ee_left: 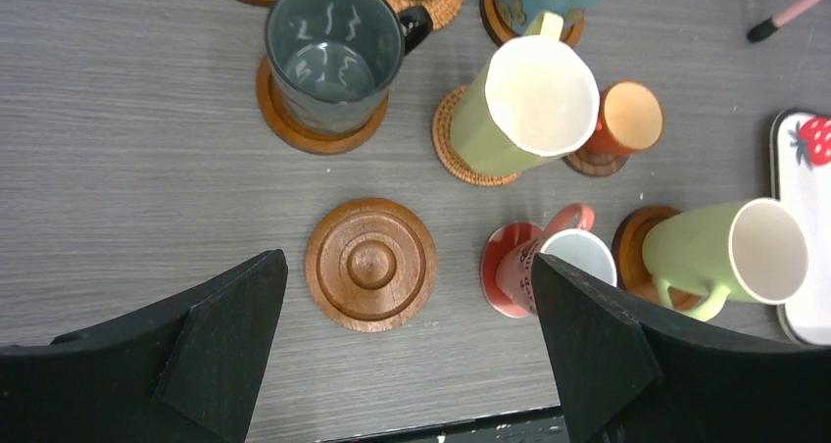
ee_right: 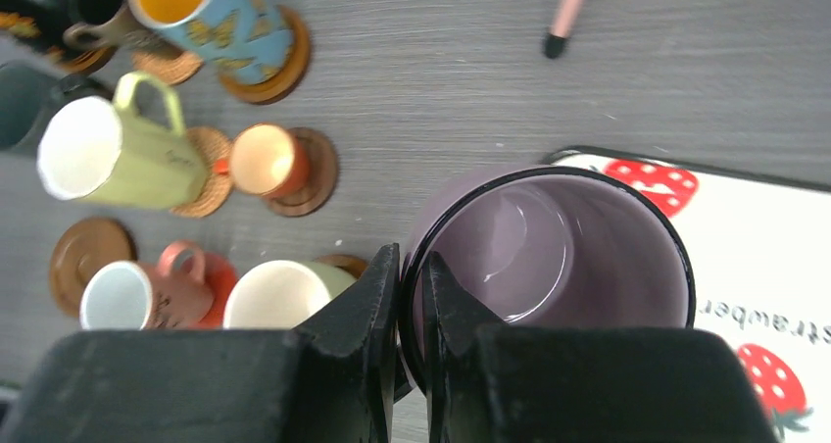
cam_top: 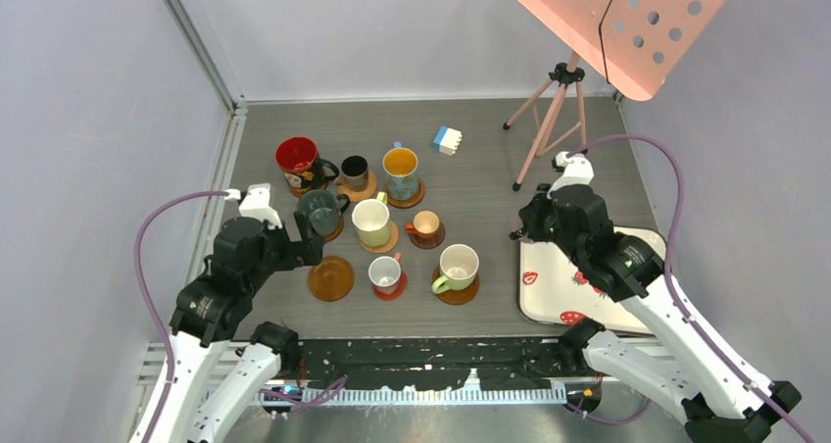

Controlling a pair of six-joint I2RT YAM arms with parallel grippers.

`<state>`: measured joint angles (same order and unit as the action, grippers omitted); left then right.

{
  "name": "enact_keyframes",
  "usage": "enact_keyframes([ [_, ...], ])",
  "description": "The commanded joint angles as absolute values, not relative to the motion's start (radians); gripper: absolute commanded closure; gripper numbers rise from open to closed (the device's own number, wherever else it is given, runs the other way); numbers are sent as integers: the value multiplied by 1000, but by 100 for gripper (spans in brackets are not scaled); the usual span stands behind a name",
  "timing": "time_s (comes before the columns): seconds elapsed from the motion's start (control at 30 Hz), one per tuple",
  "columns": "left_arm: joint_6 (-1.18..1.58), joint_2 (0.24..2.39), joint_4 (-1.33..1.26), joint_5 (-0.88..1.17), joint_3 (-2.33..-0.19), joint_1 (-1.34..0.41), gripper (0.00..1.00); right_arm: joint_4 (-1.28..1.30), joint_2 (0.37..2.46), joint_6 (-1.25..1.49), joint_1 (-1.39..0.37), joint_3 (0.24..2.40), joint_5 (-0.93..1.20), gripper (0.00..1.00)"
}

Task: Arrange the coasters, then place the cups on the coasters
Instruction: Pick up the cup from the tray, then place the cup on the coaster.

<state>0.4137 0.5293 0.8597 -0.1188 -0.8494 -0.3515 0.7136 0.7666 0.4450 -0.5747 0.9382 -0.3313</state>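
landmark: bare round brown wooden coaster with turned rings (cam_top: pixel 330 277), front-left corner of the cup cluster, nothing on it
left gripper (ee_left: pixel 407 267): jaws spread as wide as they go, empty, hanging right above the bare coaster
right gripper (ee_right: pixel 410 267): fingers almost together, pinching the wall of a lilac glazed mug with a black rim (ee_right: pixel 549 247), one finger inside and one outside
held mug: far right of the bare coaster, at the left edge of the white rectangular tray with strawberry prints (cam_top: pixel 551 291); lifted clear of the table
seated cups: right of the bare coaster, pink mug with white inside (cam_top: pixel 384 270) on a flat red coaster (ee_left: pixel 490 267), then pale green mug (cam_top: pixel 458 264); behind it, dark green mug (cam_top: pixel 317 208), cream faceted mug (cam_top: pixel 370 218), small orange cup (cam_top: pixel 426 223); farthest back, red-inside mug (cam_top: pixel 297 155), small black mug (cam_top: pixel 354 168), blue mug with yellow inside (cam_top: pixel 400 164); each on its own disc
open room: bare grey tabletop (cam_top: pixel 490 208) right of the cluster up to the tray; wider strip left of the bare coaster to the aluminium side rail (cam_top: pixel 227 164)
in the way: pink mug just right of the bare coaster, dark green mug just behind it, neither touching it
others: small blue-and-white block (cam_top: pixel 448 139) and pink tripod stand (cam_top: pixel 549 120), both far back-right of the bare coaster
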Motion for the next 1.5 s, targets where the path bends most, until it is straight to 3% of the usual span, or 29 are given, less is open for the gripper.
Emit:
enact_keyframes([
  [0.0,454,542,899,-222,-964,-354,1,525,803,356,-675,1031,-256,95],
  [0.37,499,528,1084,-394,-1241,-354,1,334,1050,128,-998,1200,-139,95],
  [0.63,475,458,1169,-535,-1321,-354,1,278,1355,46,-1196,1420,-126,95],
  [1.07,449,404,1213,-569,-1358,-354,1,292,1795,-53,-1269,1731,3,95],
  [1.47,448,356,1196,-554,-1336,-354,1,284,2014,-172,-1304,1840,54,94],
])
